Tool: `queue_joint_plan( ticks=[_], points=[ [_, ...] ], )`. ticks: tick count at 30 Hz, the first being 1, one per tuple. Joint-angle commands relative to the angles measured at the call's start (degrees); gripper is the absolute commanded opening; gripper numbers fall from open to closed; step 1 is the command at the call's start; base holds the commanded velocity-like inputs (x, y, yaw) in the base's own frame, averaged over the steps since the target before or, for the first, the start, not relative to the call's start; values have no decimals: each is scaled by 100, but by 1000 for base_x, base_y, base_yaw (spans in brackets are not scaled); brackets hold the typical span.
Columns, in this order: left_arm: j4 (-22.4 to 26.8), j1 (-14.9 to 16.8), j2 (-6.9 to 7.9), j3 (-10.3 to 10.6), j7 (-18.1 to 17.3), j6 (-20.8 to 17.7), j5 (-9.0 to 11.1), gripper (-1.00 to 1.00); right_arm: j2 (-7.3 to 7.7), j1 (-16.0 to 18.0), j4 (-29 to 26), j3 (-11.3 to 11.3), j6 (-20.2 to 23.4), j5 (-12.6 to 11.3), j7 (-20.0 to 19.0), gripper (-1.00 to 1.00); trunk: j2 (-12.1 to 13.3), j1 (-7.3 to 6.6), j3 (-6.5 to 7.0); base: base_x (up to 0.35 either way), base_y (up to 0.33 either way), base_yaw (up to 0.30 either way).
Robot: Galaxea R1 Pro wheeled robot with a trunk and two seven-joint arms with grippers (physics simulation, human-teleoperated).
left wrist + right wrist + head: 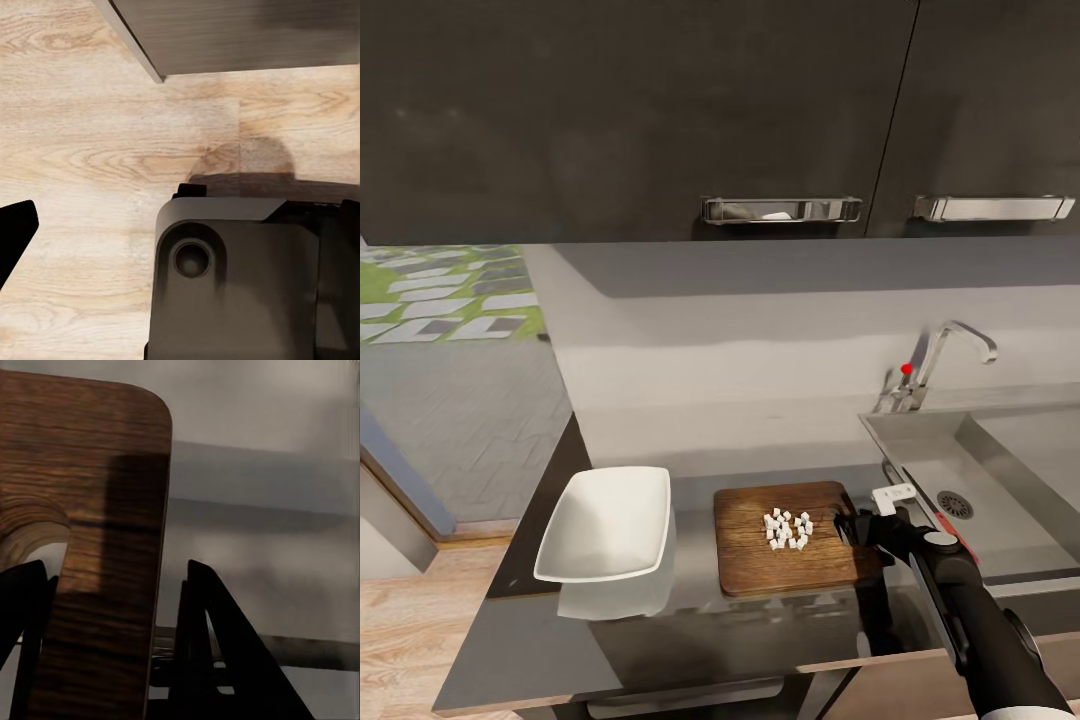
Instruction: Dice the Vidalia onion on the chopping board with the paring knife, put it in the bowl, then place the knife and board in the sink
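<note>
Onion [787, 529], diced into a cluster of small white cubes too many to count surely, lies on one board [796, 538], whose long axis runs left to right along the countertop [510, 640]. One white bowl [606, 525] stands beside it. The right gripper [857, 527] grasps the board's [97, 547] sink-side end, a finger [217, 652] either side. Left gripper: cannot tell.

The right arm [970, 620] is a matte black, tubular assembly with rounded joint housings. A grey circular cap marks the wrist section. The right gripper [852, 527] is black. In the right wrist view, its fingers [225, 652] are black, flat-sided and wedge-shaped, tapering to a point. The left wrist view shows a dark grey moulded housing [240, 285] with rounded corners and one circular recessed boss.
</note>
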State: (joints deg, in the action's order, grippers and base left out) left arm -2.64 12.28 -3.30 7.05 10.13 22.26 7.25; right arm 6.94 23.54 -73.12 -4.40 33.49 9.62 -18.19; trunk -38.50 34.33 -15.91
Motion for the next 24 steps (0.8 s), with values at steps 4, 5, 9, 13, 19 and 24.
queue_joint_plan(
  ticks=[4,5,9,13,19,24],
  points=[
    [-24,11,-2,51,7,42,57,100,0,1,-5,-8,17,180,-53,-100,-6,2,-9,0,0,0],
    [-22,11,-3,51,7,42,57,100,0,1,-3,-8,17,180,-53,-100,-6,2,-9,0,0,0],
    [-25,11,-2,51,7,42,57,100,1,1,-7,-8,17,180,-53,-100,-6,2,-9,0,0,0],
    [-26,11,-2,51,7,42,57,100,2,1,-8,-8,17,180,-48,-100,-6,2,-9,0,0,0],
    [-25,11,-3,51,7,42,57,100,6,1,-9,-8,17,180,-44,-100,-6,2,-9,0,0,0],
    [-26,11,-4,51,7,42,57,100,7,1,-9,-15,22,180,-44,-100,-6,2,-9,0,0,0]
  ],
)
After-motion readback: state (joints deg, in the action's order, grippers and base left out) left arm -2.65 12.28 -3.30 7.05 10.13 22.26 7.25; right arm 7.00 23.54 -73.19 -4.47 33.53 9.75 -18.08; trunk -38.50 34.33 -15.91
